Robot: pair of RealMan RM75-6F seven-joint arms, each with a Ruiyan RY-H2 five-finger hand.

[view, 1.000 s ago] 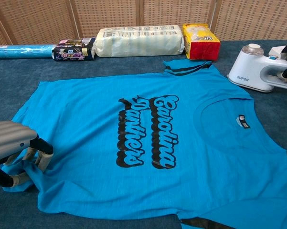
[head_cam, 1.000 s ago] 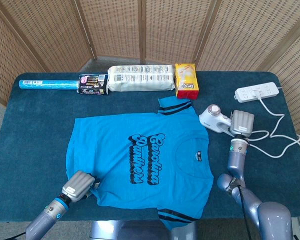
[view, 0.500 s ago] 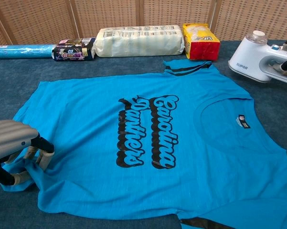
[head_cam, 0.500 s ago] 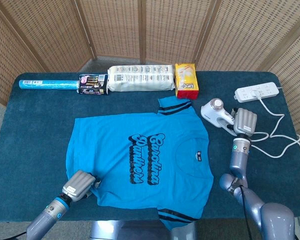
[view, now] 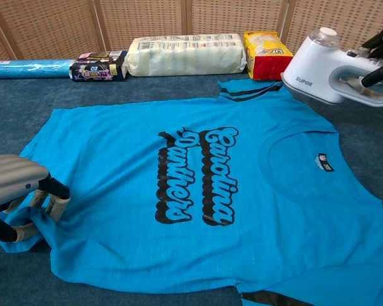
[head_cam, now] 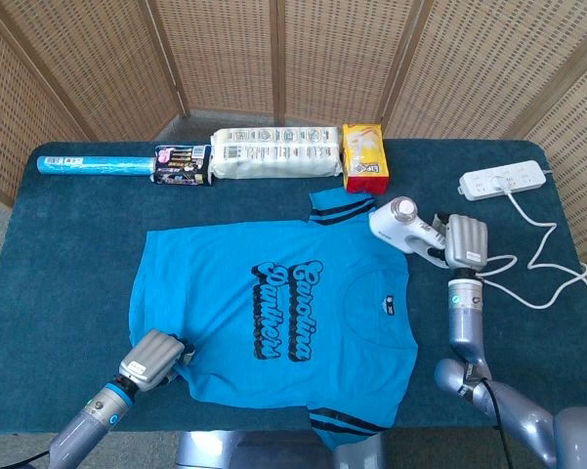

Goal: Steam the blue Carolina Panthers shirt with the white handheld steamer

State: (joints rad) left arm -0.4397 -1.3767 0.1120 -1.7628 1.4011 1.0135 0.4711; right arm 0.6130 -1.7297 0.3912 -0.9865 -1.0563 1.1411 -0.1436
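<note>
The blue Carolina Panthers shirt (head_cam: 273, 313) (view: 197, 191) lies flat on the dark blue table, collar toward the right. My left hand (head_cam: 148, 360) (view: 16, 194) pinches the shirt's hem at its lower left corner. My right hand (head_cam: 465, 241) (view: 379, 64) grips the handle of the white handheld steamer (head_cam: 402, 224) (view: 325, 67), which hangs lifted off the table above the shirt's upper right shoulder, its head pointing left.
Along the table's far edge lie a blue roll (head_cam: 93, 165), a dark packet (head_cam: 182, 165), a long white pack (head_cam: 273, 153) and a yellow-red pack (head_cam: 364, 155). A white power strip (head_cam: 503, 180) sits at the far right, with white cord (head_cam: 537, 274) looping beside my right arm.
My right hand has lifted the steamer off the table and carried it left, over the shirt's shoulder. The left hand has stayed on the hem.
</note>
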